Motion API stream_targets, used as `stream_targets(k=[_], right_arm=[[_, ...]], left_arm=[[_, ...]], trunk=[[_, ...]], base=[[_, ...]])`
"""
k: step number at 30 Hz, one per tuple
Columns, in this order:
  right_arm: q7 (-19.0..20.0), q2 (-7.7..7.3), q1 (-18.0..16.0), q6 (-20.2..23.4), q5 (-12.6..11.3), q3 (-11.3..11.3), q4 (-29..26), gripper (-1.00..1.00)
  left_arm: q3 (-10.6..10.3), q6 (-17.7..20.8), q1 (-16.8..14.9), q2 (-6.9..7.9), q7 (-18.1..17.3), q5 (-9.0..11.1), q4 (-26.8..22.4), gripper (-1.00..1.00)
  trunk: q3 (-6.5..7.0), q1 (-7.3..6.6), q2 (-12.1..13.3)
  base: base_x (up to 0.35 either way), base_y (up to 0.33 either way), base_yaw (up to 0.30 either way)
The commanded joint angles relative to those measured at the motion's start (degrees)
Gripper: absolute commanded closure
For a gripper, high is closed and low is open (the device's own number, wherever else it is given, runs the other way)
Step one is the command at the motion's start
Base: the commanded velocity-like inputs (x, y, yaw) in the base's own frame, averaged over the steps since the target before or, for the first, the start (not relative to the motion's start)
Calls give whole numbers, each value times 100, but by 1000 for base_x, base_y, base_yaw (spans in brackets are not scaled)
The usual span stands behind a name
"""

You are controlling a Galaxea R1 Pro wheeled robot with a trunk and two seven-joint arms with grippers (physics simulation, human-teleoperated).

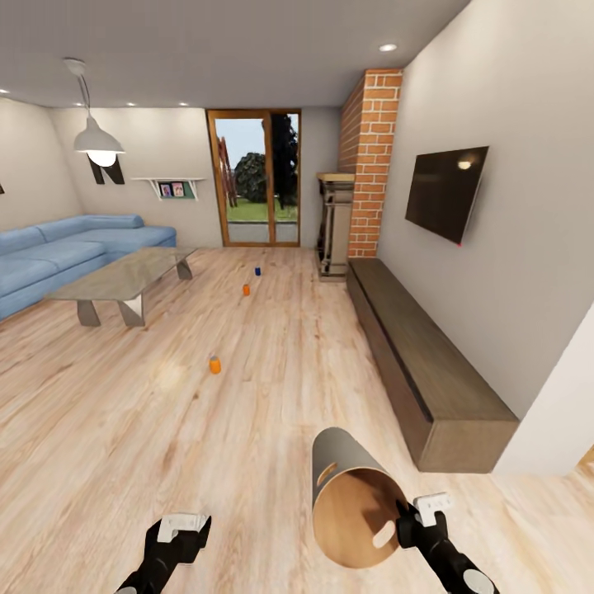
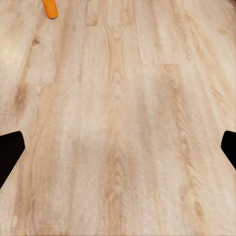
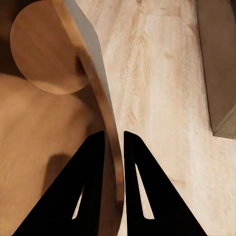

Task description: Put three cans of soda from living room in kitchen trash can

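Right gripper (image 3: 114, 142) is clamping the trash can (image 1: 351, 495) rim, holding it tilted. Left gripper (image 1: 183, 528) is hanging spread wide, empty. Ahead of it, three soda cans are standing on the floor: orange (image 1: 214, 365), orange (image 1: 246, 289), blue (image 1: 257, 270).

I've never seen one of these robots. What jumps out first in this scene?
The grey bin held low in front, tipped so its brown inside faces the camera, with the right gripper clamped on its rim. Past it, three small cans stand apart on the wood floor: an orange one nearest, another orange farther on, and a blue one toward the glass doors. A blue sofa and low table sit left.
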Motion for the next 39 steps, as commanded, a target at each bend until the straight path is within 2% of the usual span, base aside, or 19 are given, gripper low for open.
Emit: stream_targets(k=[1,39], right_arm=[[34,7,-2,0,-18,1,3,100],[39,35,-1,-7,-17,23,187,100]], left_arm=[[0,0,-1,0,0,6,-3,-100],[0,0,-2,0,0,14,-16,-100]], trunk=[[0,0,0],[0,0,0]], base=[[251,191,0],[262,190,0]])
